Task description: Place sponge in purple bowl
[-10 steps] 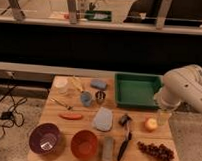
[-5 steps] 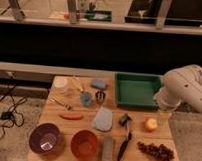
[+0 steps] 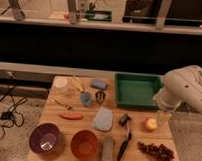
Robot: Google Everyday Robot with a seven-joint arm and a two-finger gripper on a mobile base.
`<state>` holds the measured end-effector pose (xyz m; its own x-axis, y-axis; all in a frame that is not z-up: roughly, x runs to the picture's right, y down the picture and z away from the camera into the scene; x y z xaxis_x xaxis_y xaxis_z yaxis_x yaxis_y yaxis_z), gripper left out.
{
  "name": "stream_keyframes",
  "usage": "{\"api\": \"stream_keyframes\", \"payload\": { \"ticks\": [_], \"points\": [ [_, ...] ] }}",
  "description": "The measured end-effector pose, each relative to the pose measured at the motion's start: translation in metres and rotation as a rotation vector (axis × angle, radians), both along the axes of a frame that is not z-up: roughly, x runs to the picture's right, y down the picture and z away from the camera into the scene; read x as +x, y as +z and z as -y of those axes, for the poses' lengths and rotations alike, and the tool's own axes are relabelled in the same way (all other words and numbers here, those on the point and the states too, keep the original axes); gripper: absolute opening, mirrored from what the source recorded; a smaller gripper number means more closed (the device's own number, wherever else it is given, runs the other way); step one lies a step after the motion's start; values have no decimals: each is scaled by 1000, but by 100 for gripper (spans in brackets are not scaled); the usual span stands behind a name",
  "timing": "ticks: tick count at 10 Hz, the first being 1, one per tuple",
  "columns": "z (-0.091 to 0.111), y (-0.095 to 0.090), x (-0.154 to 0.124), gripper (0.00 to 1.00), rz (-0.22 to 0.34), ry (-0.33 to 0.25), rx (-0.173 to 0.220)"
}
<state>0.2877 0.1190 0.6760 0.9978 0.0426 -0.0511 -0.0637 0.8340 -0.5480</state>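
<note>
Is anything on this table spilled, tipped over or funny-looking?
Nothing stands out. The purple bowl and the orange bowl sit upright at the front, the sponge lies flat near the back, and nothing looks spilled. The robot's tool hangs at the right edge of the table, just in front of the green tray, holding nothing.

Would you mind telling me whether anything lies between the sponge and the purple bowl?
Yes: a blue cup and an orange-red item lie along the line from sponge to purple bowl. The gripper hangs open by the table's right edge.
</note>
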Motion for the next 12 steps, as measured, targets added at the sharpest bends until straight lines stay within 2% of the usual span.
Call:
{"api": "stream_keyframes", "payload": {
  "ticks": [2,4,8,12],
  "points": [
    [-1,-2,-11,80,17,-8,-2],
    [-1,-4,-34,80,47,-27,7],
    [-7,-6,-108,80,143,-82,17],
    [-18,-1,-181,80,200,-106,27]
  ]
}}
